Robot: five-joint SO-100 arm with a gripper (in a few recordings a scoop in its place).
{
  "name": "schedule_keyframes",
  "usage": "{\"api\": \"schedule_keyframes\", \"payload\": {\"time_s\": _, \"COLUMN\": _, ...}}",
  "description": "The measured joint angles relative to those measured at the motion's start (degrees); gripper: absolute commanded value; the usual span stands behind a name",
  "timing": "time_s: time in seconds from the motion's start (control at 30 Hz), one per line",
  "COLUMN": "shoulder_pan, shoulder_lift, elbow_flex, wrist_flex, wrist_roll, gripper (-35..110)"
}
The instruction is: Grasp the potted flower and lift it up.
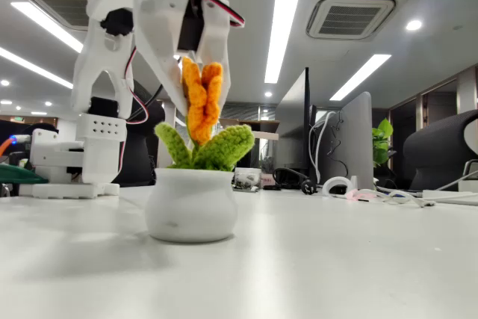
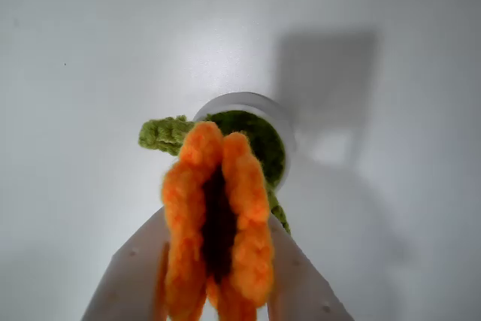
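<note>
The potted flower [image 1: 191,207] stands on the white table [image 1: 336,259] in the fixed view. It has a squat white pot, green yarn leaves [image 1: 216,147] and an orange bloom [image 1: 202,102]. My white gripper [image 1: 203,95] comes down from above and is shut on the bloom, folding its petals together. In the wrist view the orange bloom [image 2: 218,216] is squeezed between my two white fingers [image 2: 131,276], with the gripper [image 2: 218,283] at the bottom edge. Below it lie the pot's rim [image 2: 248,101] and two green leaves [image 2: 159,133]. The pot's base rests on the table.
My arm's white base [image 1: 75,162] stands at the back left. Monitors [image 1: 351,140], cables and a white headset [image 1: 336,184] crowd the back right of the table. A dark chair [image 1: 441,147] is at the far right. The table in front of the pot is bare.
</note>
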Motion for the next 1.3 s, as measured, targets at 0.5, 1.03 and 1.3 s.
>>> {"api": "schedule_keyframes", "payload": {"time_s": 0.5, "shoulder_pan": -0.5, "shoulder_lift": 13.3, "elbow_flex": 0.0, "wrist_flex": 7.7, "wrist_roll": 0.0, "gripper": 0}}
{"api": "schedule_keyframes", "payload": {"time_s": 1.03, "shoulder_pan": -2.5, "shoulder_lift": 41.3, "elbow_flex": 0.0, "wrist_flex": 17.6, "wrist_roll": 0.0, "gripper": 0}}
{"api": "schedule_keyframes", "payload": {"time_s": 1.3, "shoulder_pan": -4.7, "shoulder_lift": 58.1, "elbow_flex": 1.3, "wrist_flex": 20.7, "wrist_roll": 0.0, "gripper": 0}}
